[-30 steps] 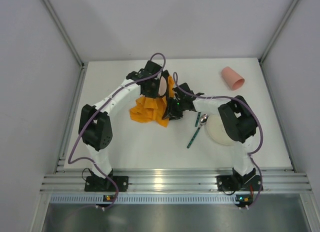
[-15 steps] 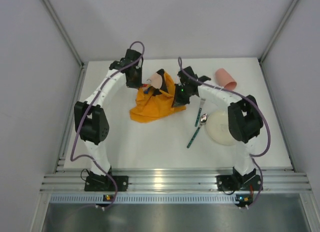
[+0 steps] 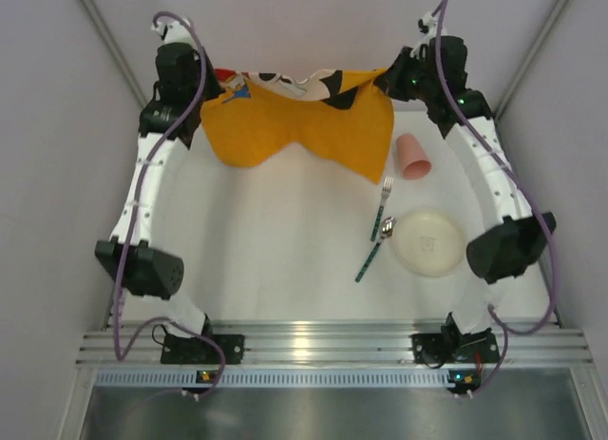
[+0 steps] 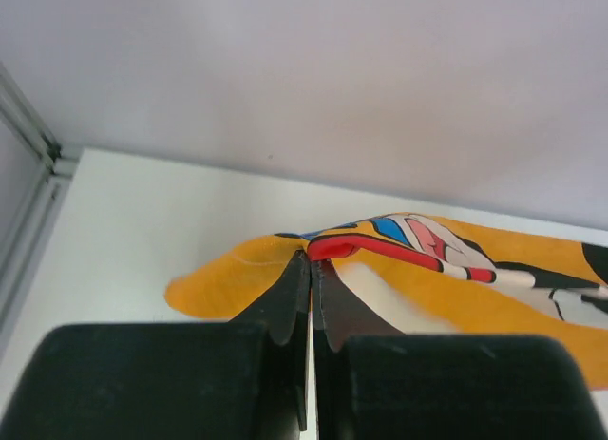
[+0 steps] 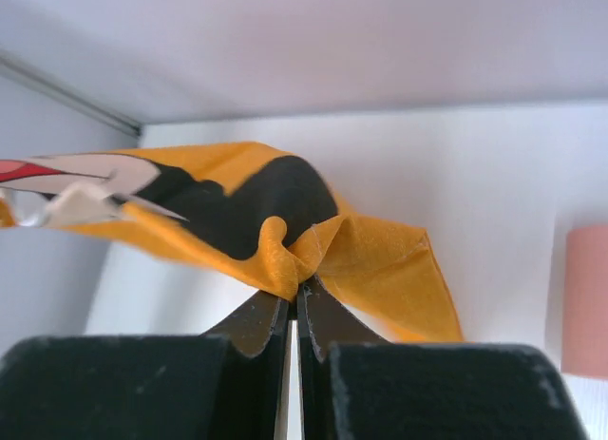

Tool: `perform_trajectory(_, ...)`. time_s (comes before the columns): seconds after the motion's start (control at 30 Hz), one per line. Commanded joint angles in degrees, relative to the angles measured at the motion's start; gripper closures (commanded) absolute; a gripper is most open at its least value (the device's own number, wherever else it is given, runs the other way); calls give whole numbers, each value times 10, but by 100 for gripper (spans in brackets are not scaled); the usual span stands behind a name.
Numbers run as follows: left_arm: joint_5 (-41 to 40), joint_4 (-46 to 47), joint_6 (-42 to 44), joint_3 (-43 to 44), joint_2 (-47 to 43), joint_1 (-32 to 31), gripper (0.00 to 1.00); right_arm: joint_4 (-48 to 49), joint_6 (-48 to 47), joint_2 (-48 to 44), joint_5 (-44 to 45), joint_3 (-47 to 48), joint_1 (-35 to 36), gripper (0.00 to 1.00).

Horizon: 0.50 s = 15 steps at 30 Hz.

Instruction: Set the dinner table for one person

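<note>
Here the white tabletop spreads out beyond the arms' bases. Over its far edge the left claw and right claw, each pinched tight, hold the orange placemat stretched between them. The pink cup, its inside unseen, sits toward the far right corner. The cream plate lies by the right edge, with the fork and spoon just to its left.

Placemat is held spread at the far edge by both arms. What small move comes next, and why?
Probably lower both arms together and draw the placemat toward the bare dinner table in front of it. The left pincer and right pincer each pinch a corner, the cloth hangs spread off the surface, and the plate and fork lie to its right.
</note>
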Motion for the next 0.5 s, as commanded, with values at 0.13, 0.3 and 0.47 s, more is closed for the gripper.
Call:
perform_trajectory(0.13, -111, 151, 108, -334, -315, -20, 100, 181, -26, -243, -67, -276, 43, 100)
perform_trajectory(0.3, -144, 83, 79, -555, -424, -18, 99, 201, -6, -275, -105, -471, 106, 100)
perform_trajectory(0.47, -90, -64, 8, -601, -406, -14, 39, 165, 8, -258, -81, -611, 139, 100)
